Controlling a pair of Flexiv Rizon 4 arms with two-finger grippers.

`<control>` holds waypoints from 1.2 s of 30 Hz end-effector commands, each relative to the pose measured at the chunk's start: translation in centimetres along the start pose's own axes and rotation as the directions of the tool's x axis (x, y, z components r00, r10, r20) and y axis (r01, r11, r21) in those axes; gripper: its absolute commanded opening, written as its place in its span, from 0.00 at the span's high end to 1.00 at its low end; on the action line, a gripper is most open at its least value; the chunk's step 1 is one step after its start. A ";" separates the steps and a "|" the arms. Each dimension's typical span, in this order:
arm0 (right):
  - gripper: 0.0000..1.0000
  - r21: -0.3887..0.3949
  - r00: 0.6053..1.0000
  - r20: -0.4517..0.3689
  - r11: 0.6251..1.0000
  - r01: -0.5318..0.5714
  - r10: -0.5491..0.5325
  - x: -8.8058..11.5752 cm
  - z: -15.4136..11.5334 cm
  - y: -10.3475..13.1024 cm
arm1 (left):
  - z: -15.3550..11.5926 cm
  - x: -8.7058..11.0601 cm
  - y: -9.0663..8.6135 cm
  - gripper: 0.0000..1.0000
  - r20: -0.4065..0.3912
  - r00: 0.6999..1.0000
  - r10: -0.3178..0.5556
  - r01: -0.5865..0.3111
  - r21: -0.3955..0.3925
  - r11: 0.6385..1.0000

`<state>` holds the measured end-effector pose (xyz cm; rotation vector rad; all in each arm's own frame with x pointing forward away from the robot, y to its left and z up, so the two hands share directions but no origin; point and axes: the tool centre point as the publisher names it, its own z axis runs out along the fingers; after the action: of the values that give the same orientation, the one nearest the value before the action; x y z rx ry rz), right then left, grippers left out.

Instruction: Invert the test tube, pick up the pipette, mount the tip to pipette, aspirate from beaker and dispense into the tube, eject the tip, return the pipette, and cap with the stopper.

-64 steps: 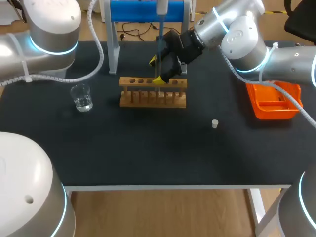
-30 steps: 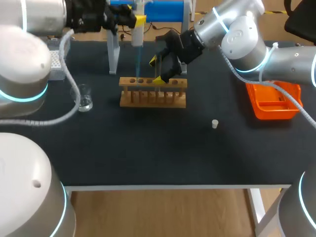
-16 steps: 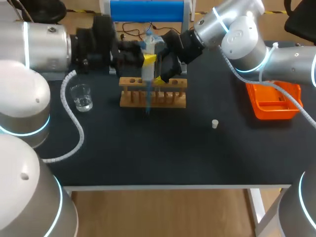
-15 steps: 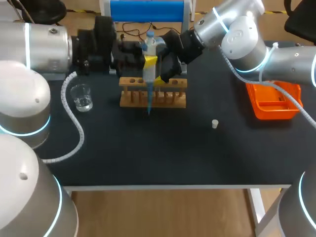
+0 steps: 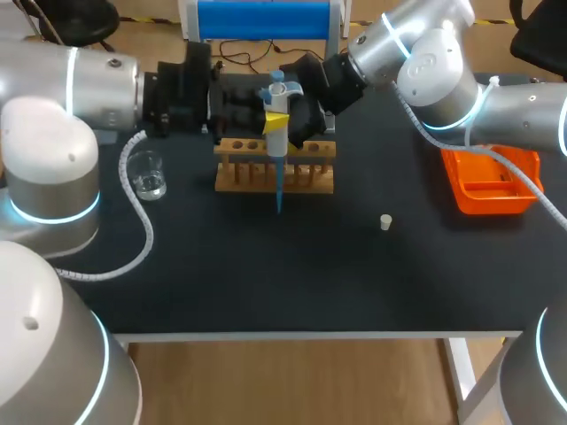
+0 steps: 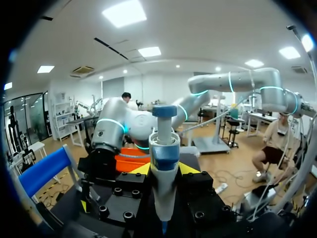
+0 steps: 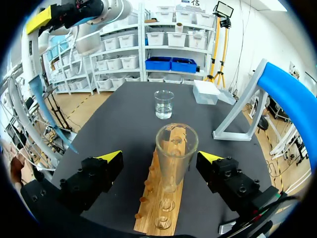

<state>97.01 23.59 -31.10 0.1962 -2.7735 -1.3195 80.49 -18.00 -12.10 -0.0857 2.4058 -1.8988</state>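
1. The black table [image 5: 266, 283] lies beneath both pincers
2. The blue pipette stand [image 5: 266, 18] is at the table's far edge, behind both pincers
3. The wooden rack [image 5: 310, 177] sits directly under the right pincer [image 7: 160, 157] and just below the left pincer [image 6: 164, 170]
4. The orange tray [image 5: 492, 202] lies well apart from both pincers, out past the right pincer's side of the rack
5. The pipette [image 6: 164, 148] stands upright, clamped between the left pincer's yellow fingers; its long blue tip [image 5: 279, 197] hangs below that pincer, beside the rack and clear of the tube
6. The test tube [image 7: 176, 148] stands in the rack, open end toward the right pincer and between its fingers; these are spread wide, with a gap on each side, holding nothing
7. The beaker [image 5: 146, 174], holding a little clear liquid, stands ahead of the right pincer beyond the rack's end, well apart from the left pincer
8. The small white stopper [image 5: 385, 222] lies on the table, apart from both pincers, nearer the right one
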 end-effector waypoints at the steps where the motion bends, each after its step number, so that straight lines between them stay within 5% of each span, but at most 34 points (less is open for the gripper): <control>1: 0.00 0.002 1.000 -0.001 1.000 -0.001 0.001 0.0 0.0 0.0 | 0.5 -0.7 0.4 1.00 -0.034 0.999 -0.011 0.010 -0.010 1.000; 36: 0.00 -0.022 1.000 -0.015 1.000 -0.001 0.001 0.5 -0.9 -0.4 | 0.3 -0.4 0.5 1.00 -0.003 1.000 -0.019 0.019 -0.030 0.999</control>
<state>96.67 23.61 -30.90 0.2058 -2.7512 -1.3335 80.97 -18.19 -12.61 -0.1071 2.4479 -1.8718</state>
